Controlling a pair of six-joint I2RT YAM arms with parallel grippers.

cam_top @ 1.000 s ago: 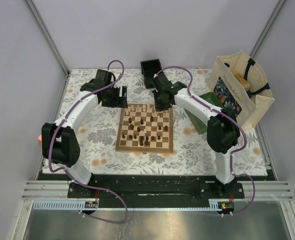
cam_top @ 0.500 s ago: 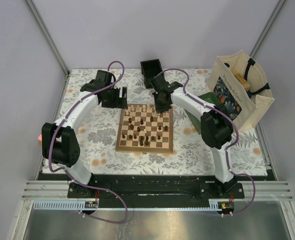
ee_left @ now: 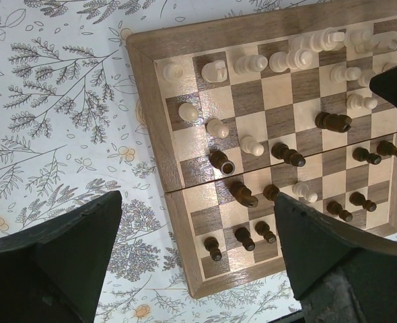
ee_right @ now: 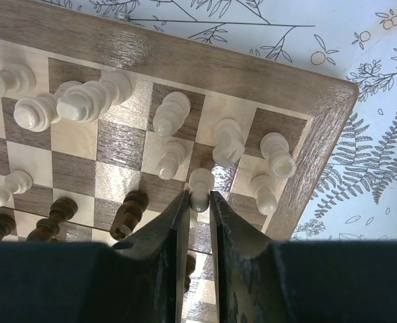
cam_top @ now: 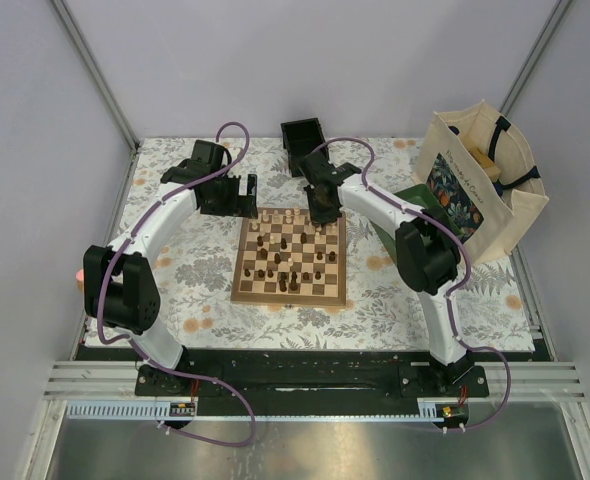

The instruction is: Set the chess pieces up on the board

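We see the board (cam_top: 288,301) lying flat in the centre of the top view, on the floral tablecloth (cam_top: 190,265). The chess pieces (cam_top: 285,245) stand scattered over it. The pale ones are mostly lined along the board's upper edge, and the dark ones are spread through its middle and lower rows.

The right gripper (ee_right: 198,200) is over the upper right part of the board in the top view. In its own wrist view we see its two fingers (ee_right: 173,232) pressed in on a cream pawn (ee_right: 200,180), pinching it by its head near the centre of the frame. The pawn is in the second row from the board's edge. Taller cream pieces stand just beyond it, and two more pale pieces stand to its right near the corner. A dark piece stands just left of the fingers. We cannot tell whether the pawn's base touches its square.

The left gripper (ee_left: 197,197) hangs by the upper left corner of the board in the top view. In its wrist view the dark fingers (ee_left: 67,259) fill the lower corners of the frame, spread wide apart, with the board's left border and several dark pawns showing between them.

At the upper centre of the top view sits a small black box (cam_top: 303,145). At the right a cream tote bag (cam_top: 480,185) stands beside a green tray (cam_top: 412,197), which is partly hidden by the right arm.
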